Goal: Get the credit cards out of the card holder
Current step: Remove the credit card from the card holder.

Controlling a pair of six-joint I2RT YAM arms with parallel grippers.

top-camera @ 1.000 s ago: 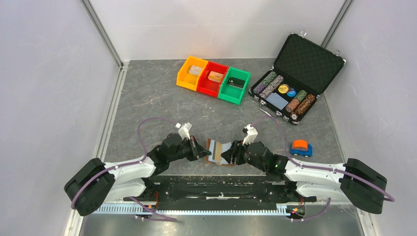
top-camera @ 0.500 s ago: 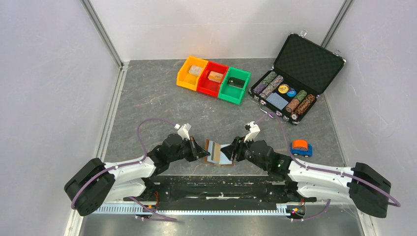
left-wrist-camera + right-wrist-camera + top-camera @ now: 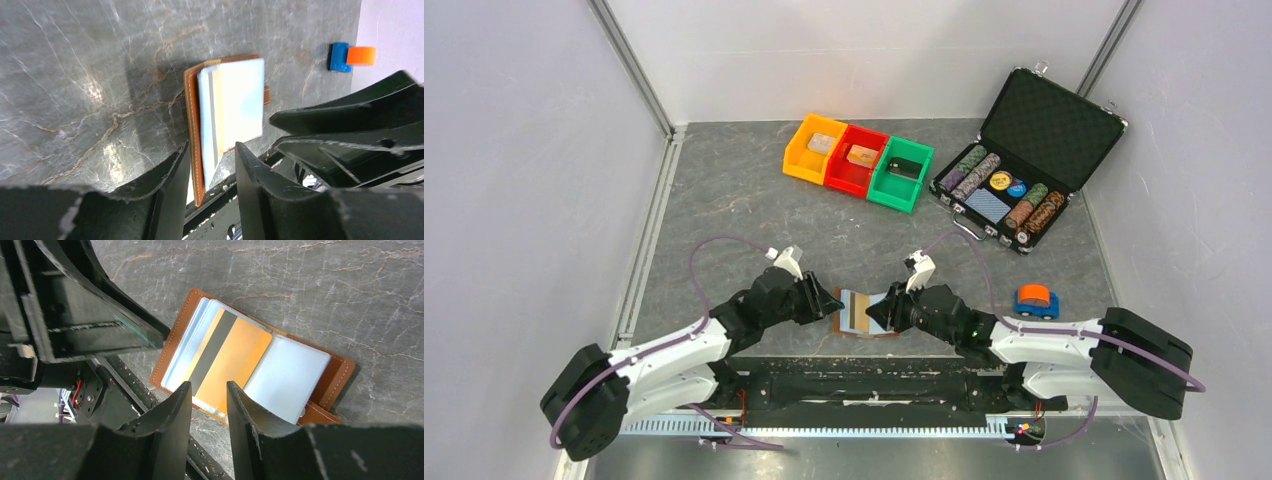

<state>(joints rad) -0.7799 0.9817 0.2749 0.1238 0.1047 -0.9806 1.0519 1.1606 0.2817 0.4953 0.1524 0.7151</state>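
Note:
The brown leather card holder (image 3: 864, 312) lies spread open near the table's front edge, between the two grippers. An orange-gold credit card (image 3: 235, 360) with a black stripe sits in its pale blue-grey clear sleeves. My left gripper (image 3: 832, 300) is at the holder's left side and stands open. In the left wrist view the holder's leather edge (image 3: 192, 115) and the sleeves run into the gap of the left gripper (image 3: 212, 147), untouched by either finger. My right gripper (image 3: 874, 312) hovers over the holder's right half. The right gripper (image 3: 209, 386) is narrowly open, with the card's near edge just beyond its fingertips.
Orange (image 3: 812, 147), red (image 3: 856, 158) and green (image 3: 902, 172) bins stand at the back. An open black chip case (image 3: 1024, 150) is at the back right. A small blue and orange toy car (image 3: 1035, 300) sits to the right of the holder.
The left gripper was shut at the holder's left edge and has opened. The right gripper has moved left over the holder and its jaws have narrowed.

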